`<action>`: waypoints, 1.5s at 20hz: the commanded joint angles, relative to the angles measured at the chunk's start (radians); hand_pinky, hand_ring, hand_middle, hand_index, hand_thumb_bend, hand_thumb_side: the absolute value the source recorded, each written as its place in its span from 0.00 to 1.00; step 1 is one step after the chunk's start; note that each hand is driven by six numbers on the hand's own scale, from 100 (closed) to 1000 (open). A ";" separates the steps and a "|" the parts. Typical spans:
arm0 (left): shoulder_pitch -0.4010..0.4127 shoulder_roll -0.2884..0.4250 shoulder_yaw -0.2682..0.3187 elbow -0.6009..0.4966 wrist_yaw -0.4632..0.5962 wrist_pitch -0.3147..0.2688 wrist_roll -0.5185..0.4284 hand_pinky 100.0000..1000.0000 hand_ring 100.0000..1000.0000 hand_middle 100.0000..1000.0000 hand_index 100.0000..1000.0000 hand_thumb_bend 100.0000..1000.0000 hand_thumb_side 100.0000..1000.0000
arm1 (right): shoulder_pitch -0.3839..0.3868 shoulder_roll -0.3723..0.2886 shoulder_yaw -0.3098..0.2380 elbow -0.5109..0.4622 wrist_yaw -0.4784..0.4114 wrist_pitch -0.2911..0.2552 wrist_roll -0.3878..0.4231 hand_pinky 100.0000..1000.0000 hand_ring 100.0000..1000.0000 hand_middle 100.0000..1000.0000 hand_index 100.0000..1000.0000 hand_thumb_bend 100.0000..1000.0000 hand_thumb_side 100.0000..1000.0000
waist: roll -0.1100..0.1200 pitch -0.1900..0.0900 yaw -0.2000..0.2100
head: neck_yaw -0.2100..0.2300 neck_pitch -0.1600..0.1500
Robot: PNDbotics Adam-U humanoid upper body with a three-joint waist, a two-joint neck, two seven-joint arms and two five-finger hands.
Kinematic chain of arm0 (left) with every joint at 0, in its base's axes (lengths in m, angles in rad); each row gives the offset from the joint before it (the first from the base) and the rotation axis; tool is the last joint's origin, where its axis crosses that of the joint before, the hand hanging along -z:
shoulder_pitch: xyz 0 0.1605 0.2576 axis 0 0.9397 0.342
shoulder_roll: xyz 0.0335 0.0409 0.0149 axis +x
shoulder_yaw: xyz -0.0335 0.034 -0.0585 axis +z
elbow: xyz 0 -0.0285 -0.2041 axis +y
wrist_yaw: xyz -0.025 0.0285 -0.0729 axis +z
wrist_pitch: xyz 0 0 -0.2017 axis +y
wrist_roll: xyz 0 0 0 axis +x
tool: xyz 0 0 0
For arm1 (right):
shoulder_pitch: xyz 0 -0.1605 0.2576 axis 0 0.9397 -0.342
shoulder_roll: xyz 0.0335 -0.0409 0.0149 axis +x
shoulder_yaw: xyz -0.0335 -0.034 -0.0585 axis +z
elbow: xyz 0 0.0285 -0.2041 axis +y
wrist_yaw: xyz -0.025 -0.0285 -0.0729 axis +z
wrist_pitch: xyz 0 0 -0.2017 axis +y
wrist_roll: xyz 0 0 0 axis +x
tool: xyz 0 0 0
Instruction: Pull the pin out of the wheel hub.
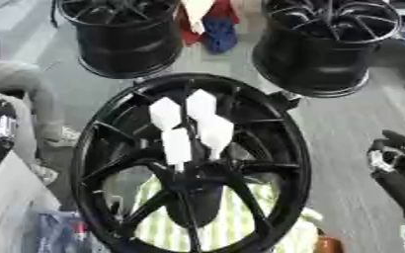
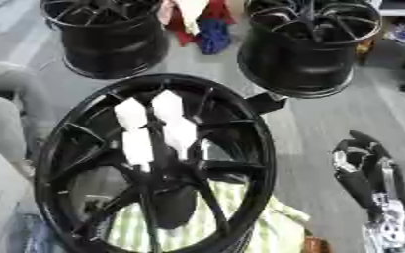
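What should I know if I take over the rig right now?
Right robot hand: fingers curled, holding nothing, at the right edge, clear of the wheel hub.
Left robot hand: partly in view, at the left edge.
The wheel hub stands in front, centre; four white pins stick out above its middle.
Done: no pin visibly pulled.
Left: reach in, grip a pin, pull it out.

Layout around the wheel hub

The wheel hub [image 1: 193, 165] stood nearest, pins [image 1: 191, 126] in its upper spokes; two rims [image 1: 128, 37] [image 1: 323, 44] stood behind it, the right hand [image 2: 361, 165] to its right.
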 commanded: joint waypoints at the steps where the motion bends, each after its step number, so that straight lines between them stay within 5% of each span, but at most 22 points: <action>1: -0.006 0.035 0.010 -0.023 -0.004 -0.004 -0.001 0.58 0.60 0.63 0.76 0.14 0.25 | -0.008 -0.015 -0.006 -0.018 0.003 -0.001 -0.001 0.68 0.56 0.64 0.79 0.00 0.22 | 0.002 -0.008 -0.002 | -0.001 -0.002; 9: 0.015 0.143 0.000 -0.069 -0.002 -0.018 -0.017 0.58 0.59 0.64 0.76 0.15 0.26 | -0.010 -0.017 -0.004 -0.015 0.004 0.000 0.001 0.68 0.56 0.64 0.79 0.00 0.21 | 0.007 -0.008 -0.011 | 0.001 -0.002; 20: 0.020 0.710 -0.062 -0.178 0.011 -0.099 -0.148 0.64 0.62 0.68 0.81 0.18 0.33 | -0.006 -0.033 0.001 -0.010 0.010 0.001 0.005 0.68 0.56 0.64 0.79 0.00 0.21 | 0.032 -0.013 -0.027 | -0.002 -0.002; 24: -0.070 0.891 -0.152 -0.163 -0.030 -0.150 -0.311 0.70 0.66 0.72 0.85 0.20 0.35 | -0.005 -0.041 0.007 -0.009 0.011 0.001 0.011 0.68 0.56 0.64 0.79 0.00 0.21 | 0.037 -0.016 -0.039 | 0.006 -0.002; 27: -0.128 0.931 -0.195 -0.147 -0.052 -0.174 -0.434 0.70 0.66 0.72 0.85 0.20 0.35 | -0.004 -0.043 0.009 -0.008 0.011 0.001 0.015 0.68 0.56 0.64 0.79 0.00 0.21 | 0.039 -0.018 -0.041 | 0.008 -0.002; 30: -0.232 0.957 -0.310 -0.185 -0.099 -0.234 -0.637 0.77 0.72 0.77 0.86 0.23 0.18 | -0.003 -0.051 0.016 -0.008 0.012 0.002 0.021 0.68 0.56 0.64 0.79 0.00 0.21 | 0.042 -0.020 -0.057 | 0.021 -0.002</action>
